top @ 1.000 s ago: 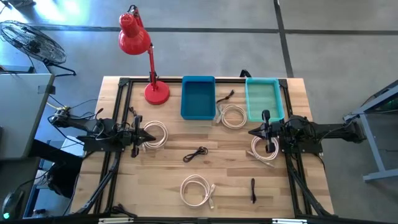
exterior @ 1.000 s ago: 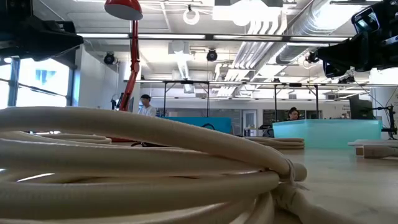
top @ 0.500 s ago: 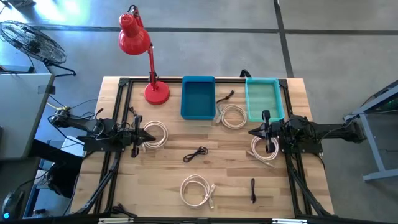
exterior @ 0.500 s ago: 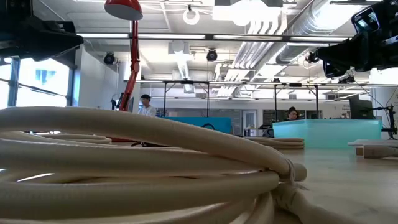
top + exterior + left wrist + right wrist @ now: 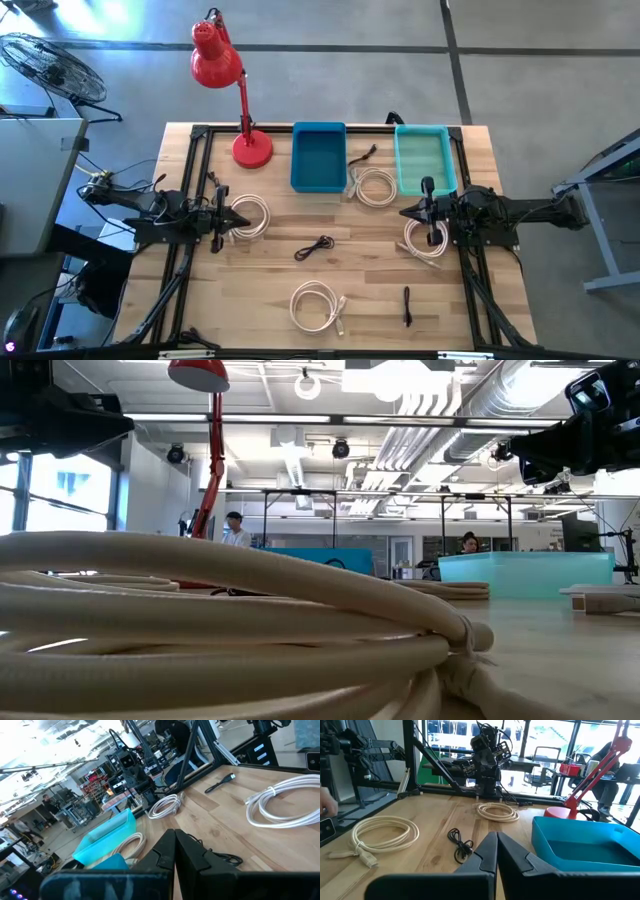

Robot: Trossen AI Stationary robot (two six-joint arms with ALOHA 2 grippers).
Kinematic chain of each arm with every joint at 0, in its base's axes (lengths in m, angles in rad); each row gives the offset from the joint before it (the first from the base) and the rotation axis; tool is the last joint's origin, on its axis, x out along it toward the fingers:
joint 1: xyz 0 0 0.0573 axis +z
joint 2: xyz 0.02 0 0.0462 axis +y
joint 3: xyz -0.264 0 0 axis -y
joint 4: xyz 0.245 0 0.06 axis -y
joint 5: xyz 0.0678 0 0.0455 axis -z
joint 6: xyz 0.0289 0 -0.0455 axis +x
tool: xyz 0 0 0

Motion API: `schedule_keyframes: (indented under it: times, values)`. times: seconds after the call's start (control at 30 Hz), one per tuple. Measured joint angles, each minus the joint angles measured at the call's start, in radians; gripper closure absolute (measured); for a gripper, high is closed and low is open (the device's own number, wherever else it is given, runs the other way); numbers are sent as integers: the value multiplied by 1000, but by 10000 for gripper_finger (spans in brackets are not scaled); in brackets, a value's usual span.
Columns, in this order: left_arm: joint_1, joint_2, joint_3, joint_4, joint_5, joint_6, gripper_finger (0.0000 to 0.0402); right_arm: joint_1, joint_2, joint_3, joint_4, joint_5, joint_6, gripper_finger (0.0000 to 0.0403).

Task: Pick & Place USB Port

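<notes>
Several cables lie flat on the wooden table. A tangled black cable [image 5: 315, 247] is at the middle, also in the left wrist view [image 5: 220, 856] and the right wrist view [image 5: 461, 845]. A short black cable [image 5: 407, 305] lies near the front right. Another black cable [image 5: 362, 155] rests between the blue bin [image 5: 319, 157] and the teal bin [image 5: 424, 160]. My left gripper [image 5: 245, 217] [image 5: 175, 855] hovers shut over a white coil [image 5: 252, 215] at the left. My right gripper [image 5: 405, 212] [image 5: 496, 852] hovers shut beside a white coil [image 5: 425, 238] at the right.
Two more white coils [image 5: 375, 187] lie by the bins and at the near edge [image 5: 315, 305] [image 5: 220, 620]. A red desk lamp [image 5: 245, 140] stands at the far left corner. Black frame rails [image 5: 190, 190] run along both sides. People sit in the room beyond.
</notes>
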State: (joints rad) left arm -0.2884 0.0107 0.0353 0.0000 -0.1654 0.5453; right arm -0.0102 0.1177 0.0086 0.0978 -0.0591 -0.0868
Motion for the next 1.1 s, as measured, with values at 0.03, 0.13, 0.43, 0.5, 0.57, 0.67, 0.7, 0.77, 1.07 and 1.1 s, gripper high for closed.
schedule_keyframes:
  times: [0.03,0.13,0.43,0.5,0.57,0.67,0.7,0.77,1.07,1.1]
  values:
    - [0,0,0,0,0,0,401,0,0,0,0,0,0,402]
    - [0,0,0,0,0,0,401,0,0,0,0,0,0,402]
    - [0,0,0,0,0,0,401,0,0,0,11,0,0,402]
    - [0,0,0,0,0,0,401,0,0,0,11,0,0,402]
    - [0,0,0,0,0,0,401,0,0,0,11,0,0,402]
    - [0,0,0,0,0,0,401,0,0,0,12,0,7,402]
    - [0,0,0,0,0,0,401,0,0,0,12,0,7,402]
    - [0,0,0,0,0,0,401,0,0,0,12,0,7,402]
    - [0,0,-1,4,-1,0,401,0,0,0,12,0,5,402]
    - [0,0,-1,3,0,0,401,0,0,0,15,0,-1,402]
